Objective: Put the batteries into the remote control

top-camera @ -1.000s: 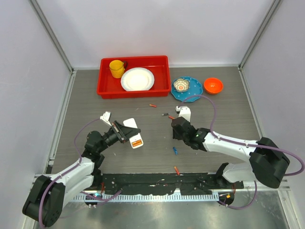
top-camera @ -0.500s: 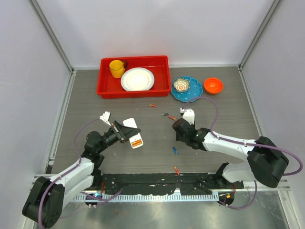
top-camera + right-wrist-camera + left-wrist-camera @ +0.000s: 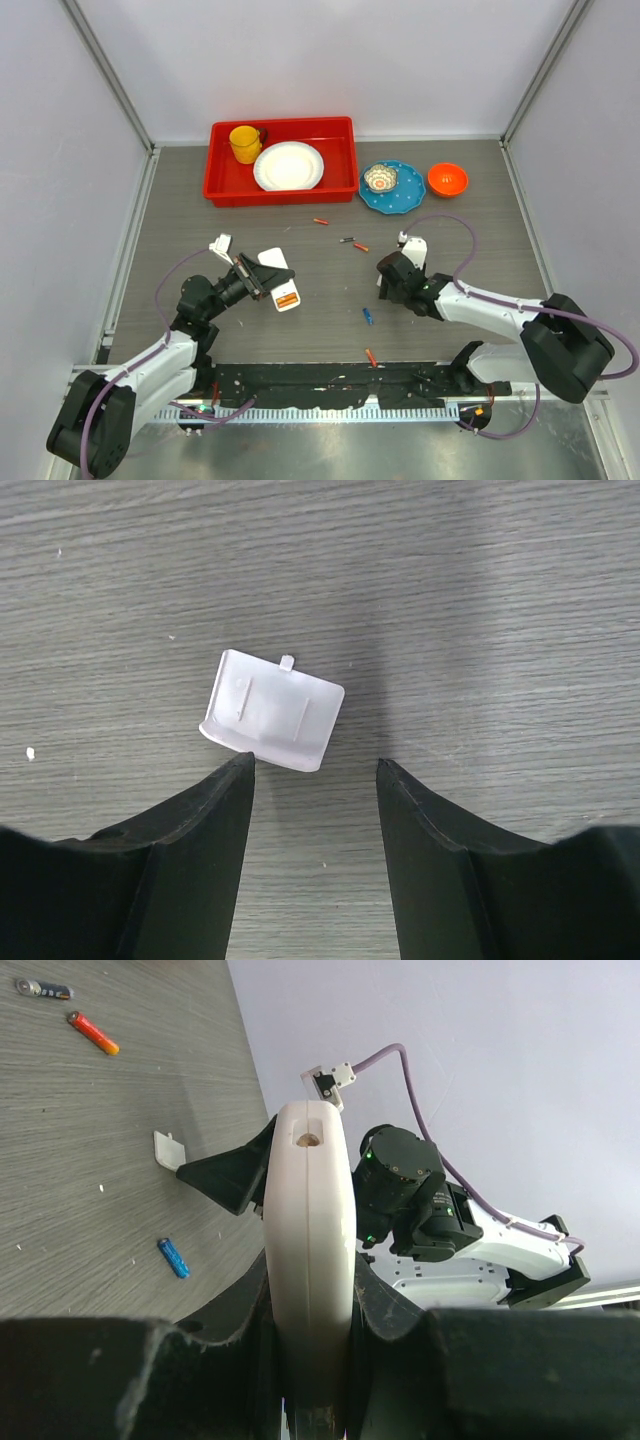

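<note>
We see the left gripper (image 3: 262,276) clamped on the remote control (image 3: 310,1260), which it holds with its open back up. To the right of the remote, the right gripper (image 3: 313,767) has its jaws apart and empty; a small white battery cover (image 3: 270,723) lies on the table just beyond its tips. Two batteries sit in the remote; the others lie loose, all right of it: an orange one nearest, with blue, dark and red ones farther off.

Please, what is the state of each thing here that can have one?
left pincer: shut on the remote control
remote control: held with its open back up
right pincer: open, empty
white cover: lying loose on the table, before the right pincer
batteries: two in the remote, the others loose on the table, scattered
</note>
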Motion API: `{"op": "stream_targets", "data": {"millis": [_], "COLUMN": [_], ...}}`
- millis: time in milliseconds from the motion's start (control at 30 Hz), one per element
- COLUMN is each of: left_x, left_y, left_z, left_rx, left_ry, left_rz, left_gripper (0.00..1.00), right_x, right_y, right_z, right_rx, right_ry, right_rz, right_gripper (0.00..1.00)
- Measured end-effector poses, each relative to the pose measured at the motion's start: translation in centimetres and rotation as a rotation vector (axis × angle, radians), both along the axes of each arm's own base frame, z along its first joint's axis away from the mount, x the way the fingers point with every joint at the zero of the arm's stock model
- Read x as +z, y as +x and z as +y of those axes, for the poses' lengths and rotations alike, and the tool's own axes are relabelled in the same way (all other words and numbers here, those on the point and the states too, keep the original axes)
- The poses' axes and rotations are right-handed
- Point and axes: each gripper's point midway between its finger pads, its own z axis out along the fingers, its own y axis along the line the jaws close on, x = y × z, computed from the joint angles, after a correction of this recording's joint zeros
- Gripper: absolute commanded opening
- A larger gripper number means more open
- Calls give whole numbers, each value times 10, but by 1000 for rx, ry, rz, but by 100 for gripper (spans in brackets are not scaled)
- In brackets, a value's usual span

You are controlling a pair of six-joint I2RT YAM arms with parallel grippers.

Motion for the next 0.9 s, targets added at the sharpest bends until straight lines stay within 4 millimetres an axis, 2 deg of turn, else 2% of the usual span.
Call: {"op": "stream_targets", "data": {"millis": [100, 367, 567, 900], "left_x": [0, -2, -4, -6], "left_y": [0, -1, 0, 0], "left_z": [0, 0, 0, 0], "left_rx": [0, 0, 1, 1], "left_ry": [0, 2, 5, 8], "left_rz": [0, 5, 11, 20], "left_gripper": [0, 0, 0, 0], "right_x": [3, 27, 18, 4], "right_y": [3, 15, 18, 13], "right_z": [1, 4, -4, -3], "right_rx": [-11, -29, -59, -43], "right_ry": [28, 105, 94, 81], "right_rz": [-14, -96, -71, -25], "right_gripper": [57, 58, 58, 58]}}
